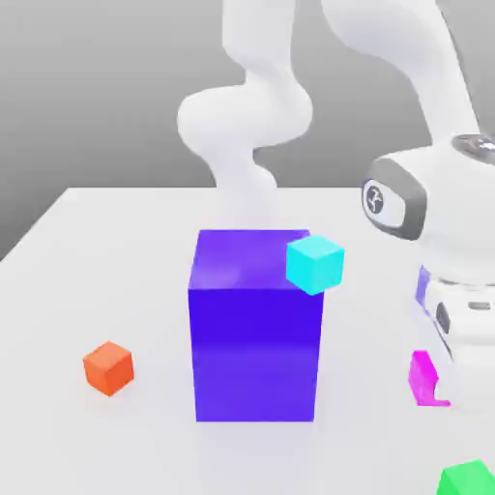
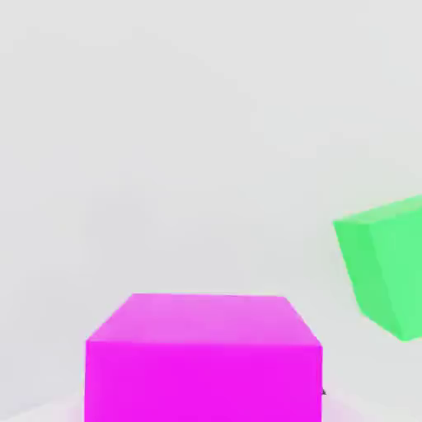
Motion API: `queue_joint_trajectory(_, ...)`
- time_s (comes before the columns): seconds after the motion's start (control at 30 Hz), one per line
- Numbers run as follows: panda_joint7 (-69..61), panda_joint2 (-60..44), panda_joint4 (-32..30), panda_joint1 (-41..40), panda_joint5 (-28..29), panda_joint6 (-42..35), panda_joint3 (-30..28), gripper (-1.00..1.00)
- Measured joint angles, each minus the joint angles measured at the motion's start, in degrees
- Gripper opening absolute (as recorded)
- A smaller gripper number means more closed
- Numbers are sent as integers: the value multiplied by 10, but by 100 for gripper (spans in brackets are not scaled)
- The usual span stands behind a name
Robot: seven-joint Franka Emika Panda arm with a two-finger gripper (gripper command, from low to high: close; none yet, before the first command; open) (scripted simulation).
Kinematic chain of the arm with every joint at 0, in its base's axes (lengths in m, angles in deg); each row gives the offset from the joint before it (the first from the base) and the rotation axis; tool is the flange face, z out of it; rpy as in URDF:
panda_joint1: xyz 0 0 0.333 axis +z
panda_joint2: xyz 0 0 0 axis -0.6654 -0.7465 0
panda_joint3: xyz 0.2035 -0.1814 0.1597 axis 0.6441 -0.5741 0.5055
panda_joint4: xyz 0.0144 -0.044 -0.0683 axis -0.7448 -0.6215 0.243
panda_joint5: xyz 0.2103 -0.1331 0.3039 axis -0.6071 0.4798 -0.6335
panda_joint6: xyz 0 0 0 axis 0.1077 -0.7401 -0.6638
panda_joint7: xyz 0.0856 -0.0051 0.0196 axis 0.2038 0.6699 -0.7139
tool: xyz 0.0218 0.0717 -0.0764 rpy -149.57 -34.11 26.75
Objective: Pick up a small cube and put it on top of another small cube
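The small magenta cube [image 1: 422, 377] is held in my gripper above the white table at the exterior view's right, partly hidden behind my hand. In the hand view the same magenta cube [image 2: 203, 356] looms large and very close. My gripper [image 1: 447, 385] is closed on this cube, its white body standing directly over it. The cyan small cube [image 1: 315, 263] shows against the upper right corner of the big purple-blue block [image 1: 253, 338]; whether it rests on the block I cannot tell. The orange small cube [image 1: 107, 367] lies on the table at the exterior view's left.
A green cube [image 1: 469, 480] [image 2: 386, 276] lies close beside the magenta one, near the table's front edge. A sliver of something purple [image 1: 422, 286] peeks out behind my hand. The big block stands mid-table, and my arm curves up behind it.
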Motion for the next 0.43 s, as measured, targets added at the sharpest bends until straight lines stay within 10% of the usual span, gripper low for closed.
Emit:
queue_joint_trajectory(0.3,59,-114,134,-6,-24,-21,-10,-100)
queue_joint_trajectory(0.33,58,-129,136,-7,-26,-8,-9,100)
queue_joint_trajectory(0.43,58,-129,136,-7,-26,-8,-9,100)
